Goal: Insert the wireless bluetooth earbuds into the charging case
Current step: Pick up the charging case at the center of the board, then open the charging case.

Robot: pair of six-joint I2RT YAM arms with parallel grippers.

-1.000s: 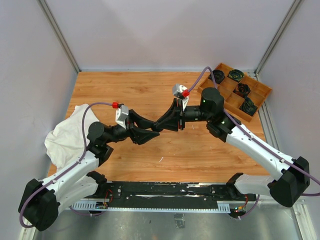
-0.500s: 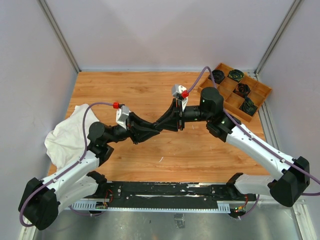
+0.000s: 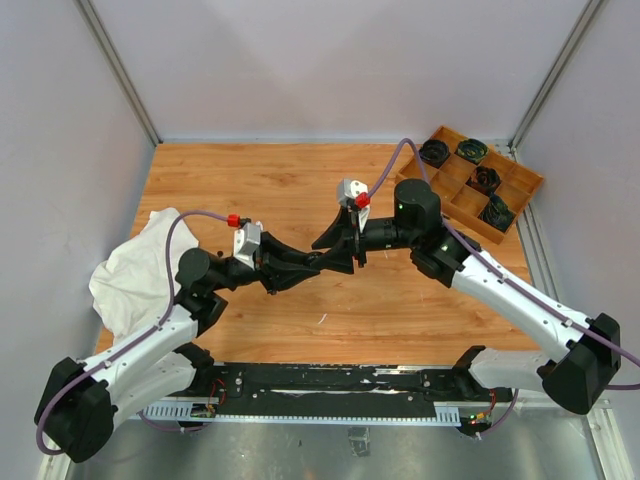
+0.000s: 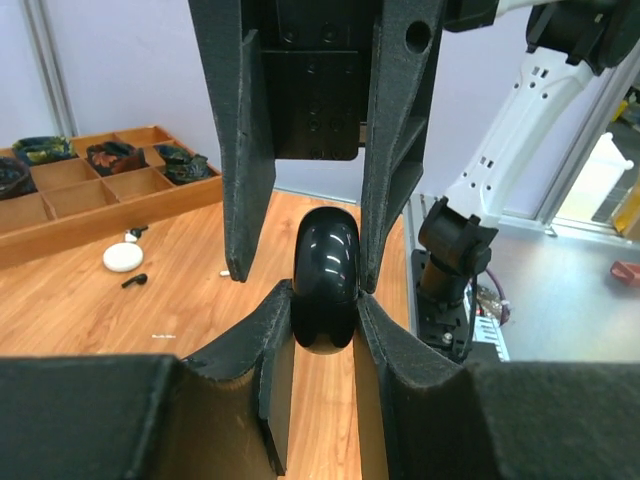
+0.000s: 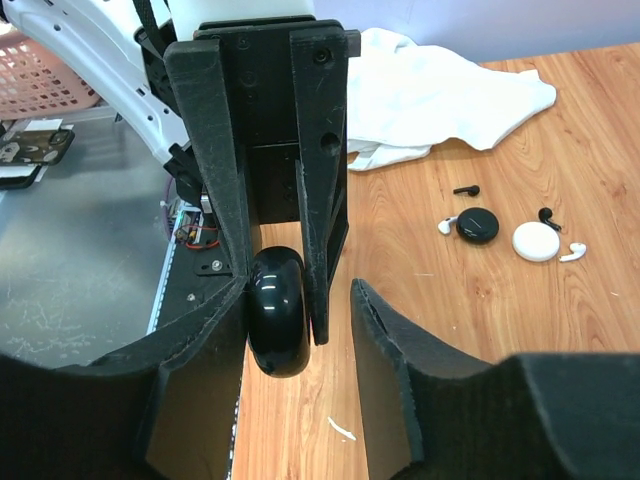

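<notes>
1. The left gripper is closed down on the black charging case. Its two fingers pinch the puck by its flat faces and hold it edge-on above the surface
2. The right gripper meets it tip to tip from the opposite side with its jaws a little spread, wider than the case. In the right wrist view one finger lies against the case and the other stands off with a clear gap
3. The held case is a smooth, glossy black disc with rounded edges that catch the light. The fingers of both grippers are matte black plastic with a faintly ridged, layered texture
4. The earbuds lie loose on the wood-grain surface, tiny stemmed plastic pieces seen from the right wrist view. The white earbuds lie one just beside a loose black puck and one just beside a white puck. The black earbuds lie one near the black puck and one at the white puck's upper edge
5. A crumpled white cloth, soft and folded, hangs over the left edge of the surface
6. At the far right corner a wooden tray with square compartments holds dark coiled bundles, too small to identify
</notes>
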